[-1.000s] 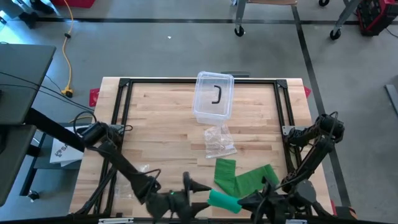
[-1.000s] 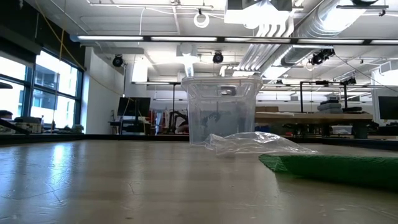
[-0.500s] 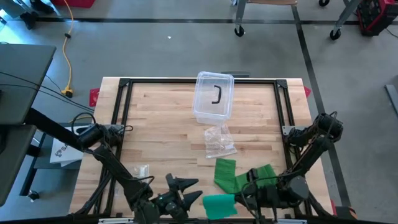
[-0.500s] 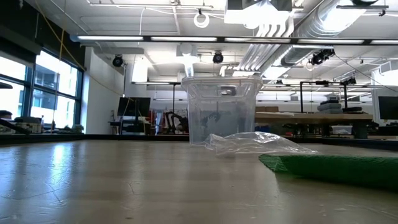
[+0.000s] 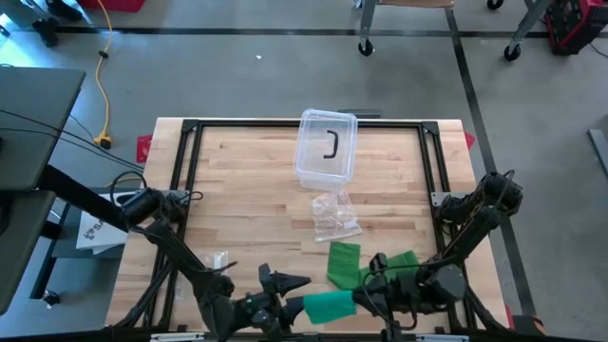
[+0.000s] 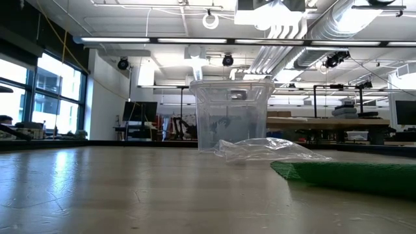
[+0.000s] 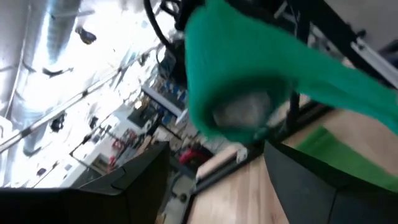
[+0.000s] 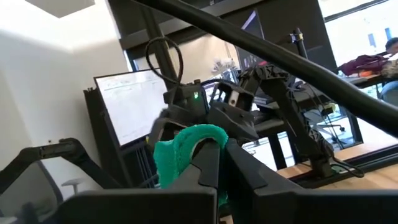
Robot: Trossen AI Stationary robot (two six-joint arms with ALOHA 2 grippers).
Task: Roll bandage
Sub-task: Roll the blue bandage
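Bandage (image 5: 334,304), green and partly rolled, sits at the bottom centre of the high view, a separate darker green cloth lying up-right of it. Right gripper (image 5: 366,293) is clamped on the roll; left gripper (image 5: 285,293), fingers spread, faces its other end.

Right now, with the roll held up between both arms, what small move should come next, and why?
Probably close the left gripper on the free end of the bandage roll. Its fingers stand open just beside the roll, while the right gripper is shut on the roll's other end.
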